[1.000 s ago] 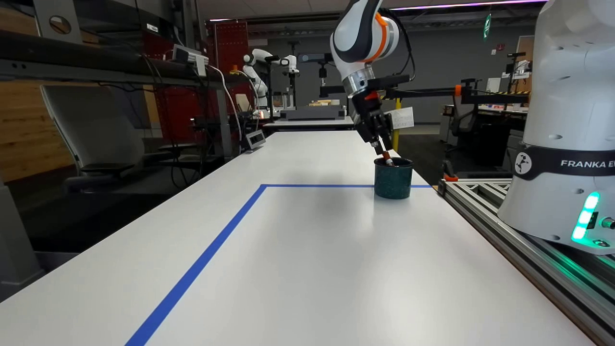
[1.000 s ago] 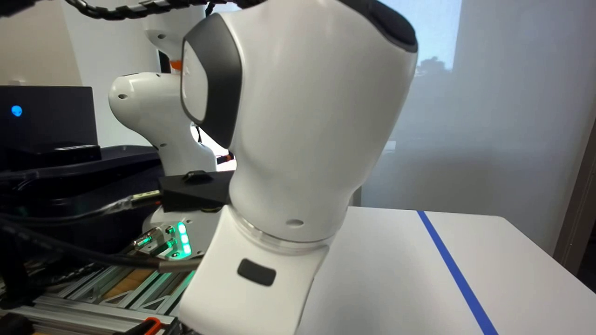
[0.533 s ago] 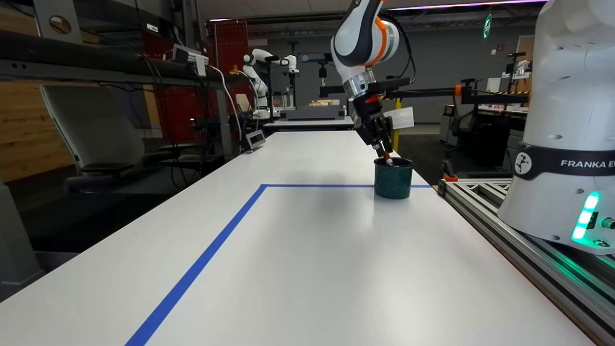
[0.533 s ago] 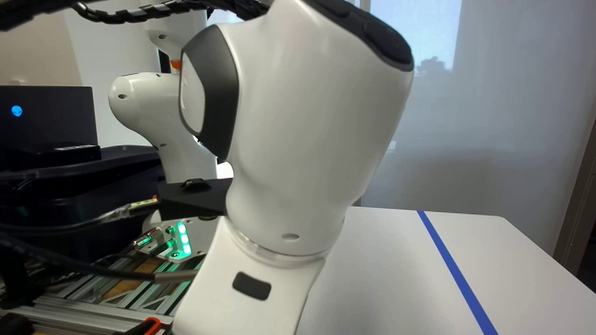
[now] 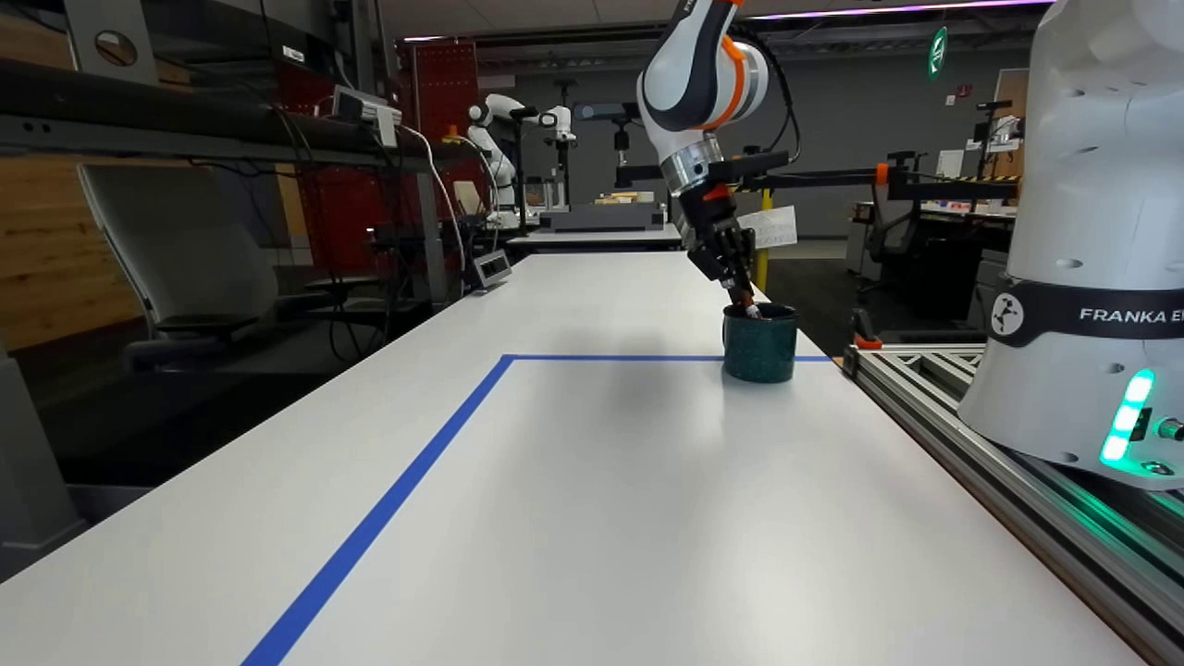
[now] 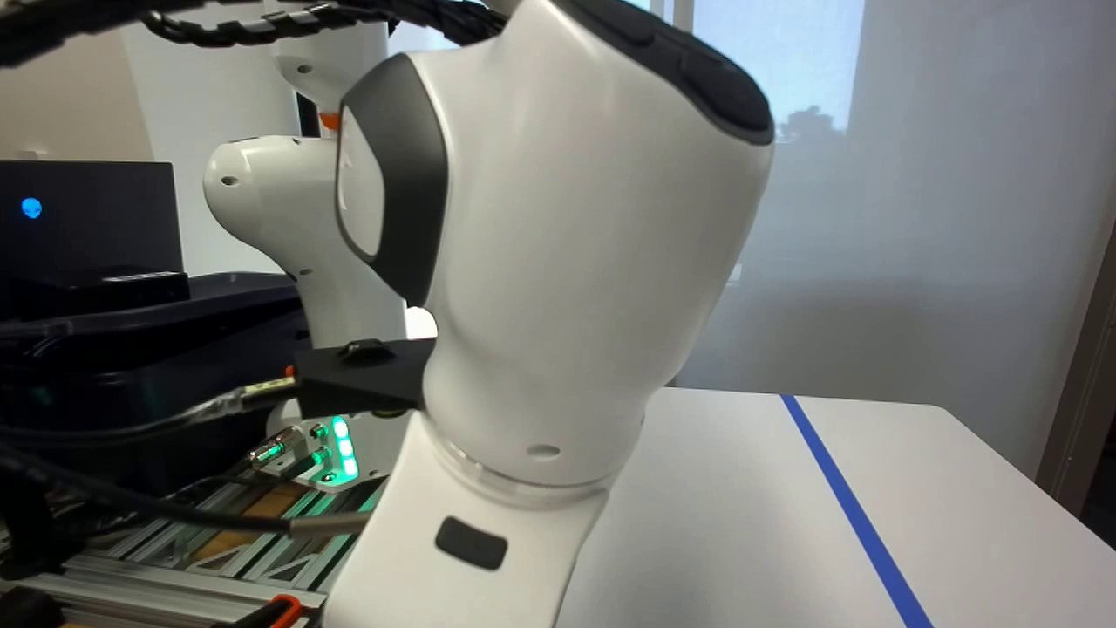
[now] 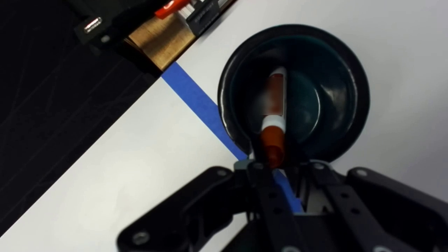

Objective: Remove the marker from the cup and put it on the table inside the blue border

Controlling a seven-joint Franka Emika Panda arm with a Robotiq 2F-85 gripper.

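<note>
The dark teal cup stands upright on the white table, over the far blue border line. In the wrist view the cup is seen from above. The marker, with an orange-red cap, white band and reddish body, leans inside the cup, cap end up. It also shows at the cup's mouth in an exterior view. My gripper points down at a slant, its fingers closed on both sides of the cap at the cup's rim. In an exterior view, gripper, marker and cup are out of the picture.
The robot base and metal rail run along the table's right edge. A clamp with an orange part sits near the cup's side. A small grey device stands at the far left table edge.
The fingers have come together on the marker's cap. The cup and marker have shifted slightly right in an exterior view, and the cup's handle edge now shows. The arm has lowered a little.
</note>
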